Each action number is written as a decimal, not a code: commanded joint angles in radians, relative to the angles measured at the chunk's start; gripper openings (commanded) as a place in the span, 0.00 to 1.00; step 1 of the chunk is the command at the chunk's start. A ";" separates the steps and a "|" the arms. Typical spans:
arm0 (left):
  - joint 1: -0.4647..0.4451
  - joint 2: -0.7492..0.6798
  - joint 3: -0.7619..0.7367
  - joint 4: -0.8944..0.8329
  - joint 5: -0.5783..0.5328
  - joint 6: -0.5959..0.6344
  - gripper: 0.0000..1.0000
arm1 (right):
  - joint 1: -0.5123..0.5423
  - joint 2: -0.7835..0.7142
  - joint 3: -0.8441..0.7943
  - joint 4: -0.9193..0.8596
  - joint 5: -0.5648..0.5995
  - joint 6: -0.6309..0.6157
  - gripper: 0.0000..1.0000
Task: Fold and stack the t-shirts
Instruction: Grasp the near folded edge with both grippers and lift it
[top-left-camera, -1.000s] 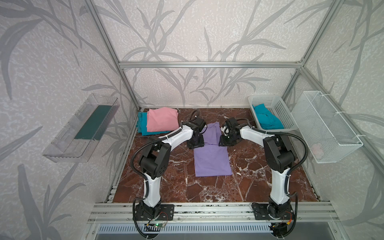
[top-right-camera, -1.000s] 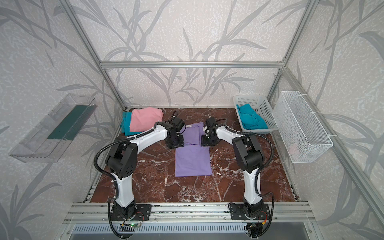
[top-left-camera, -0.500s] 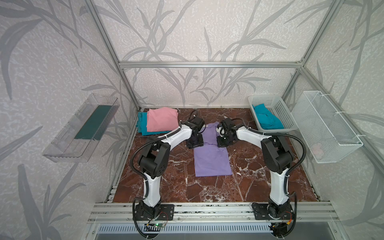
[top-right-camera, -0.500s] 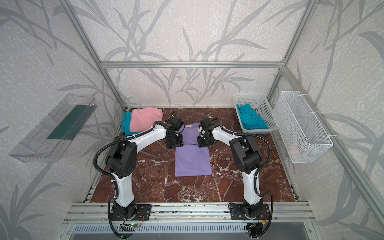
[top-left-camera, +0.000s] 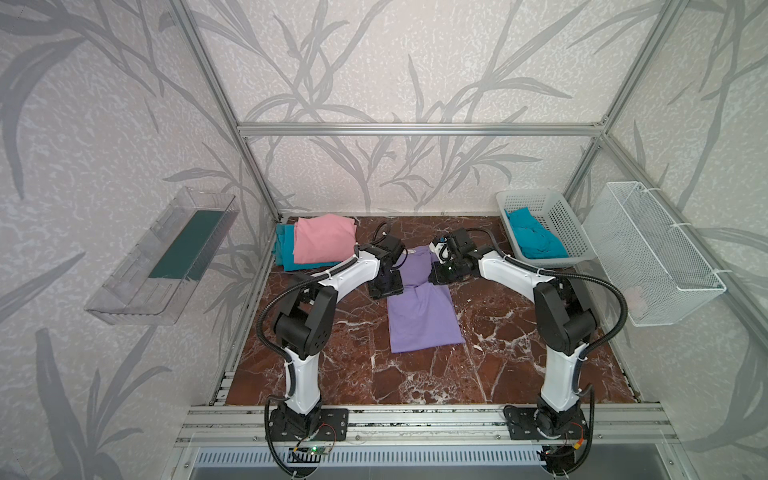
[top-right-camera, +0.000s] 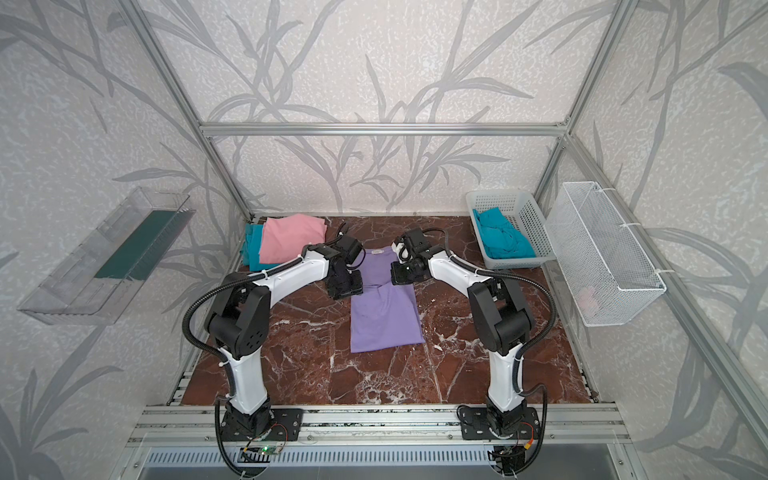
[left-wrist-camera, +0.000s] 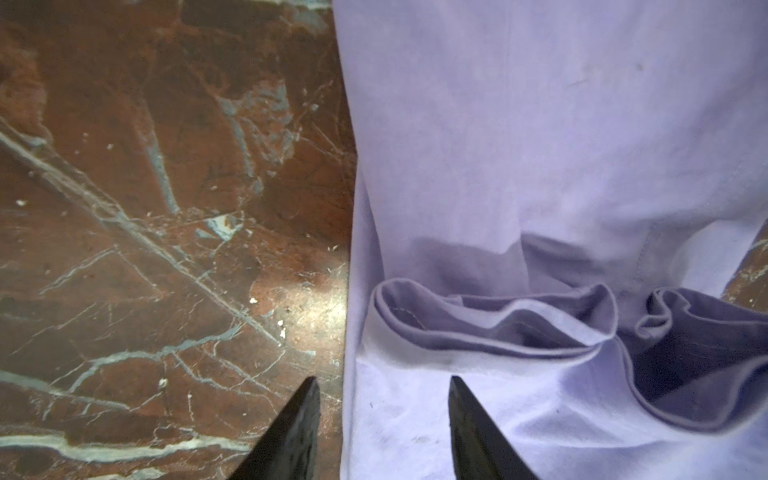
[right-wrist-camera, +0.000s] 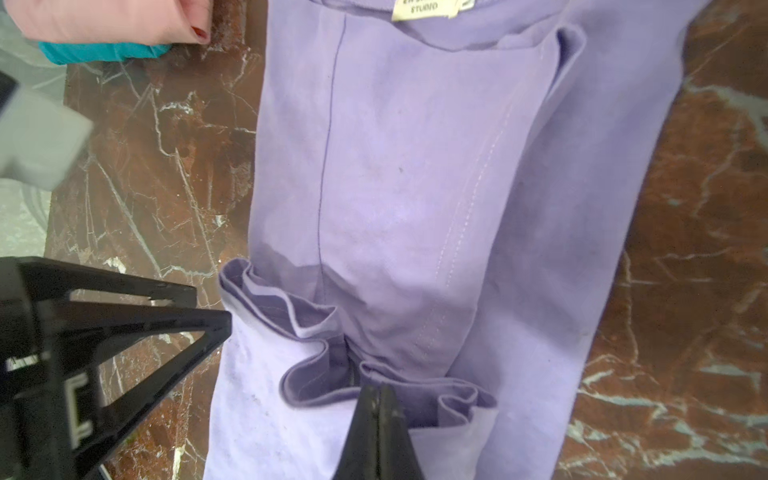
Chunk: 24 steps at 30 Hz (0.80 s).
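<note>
In the right wrist view I am clenching my right gripper on what looks like the bunched fold of the lavender t-shirt lying on the marble table, while holding my left gripper parted astride its opposite edge so both sides can lift together.

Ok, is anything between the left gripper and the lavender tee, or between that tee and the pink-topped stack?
Nothing blocks the left gripper: its open jaws straddle the edge of the lavender tee. Toward the pink-topped stack only bare marble tabletop shows, though the left arm itself lies across that stretch.
</note>
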 joint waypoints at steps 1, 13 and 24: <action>0.003 -0.051 -0.008 -0.019 -0.022 -0.005 0.51 | -0.020 0.067 0.023 0.007 -0.003 0.013 0.01; -0.064 -0.057 0.094 -0.060 -0.043 -0.017 0.53 | -0.092 0.090 0.005 0.092 -0.076 0.097 0.44; -0.121 -0.105 0.028 -0.062 -0.042 -0.056 0.52 | -0.103 -0.230 -0.221 0.102 0.057 0.097 0.50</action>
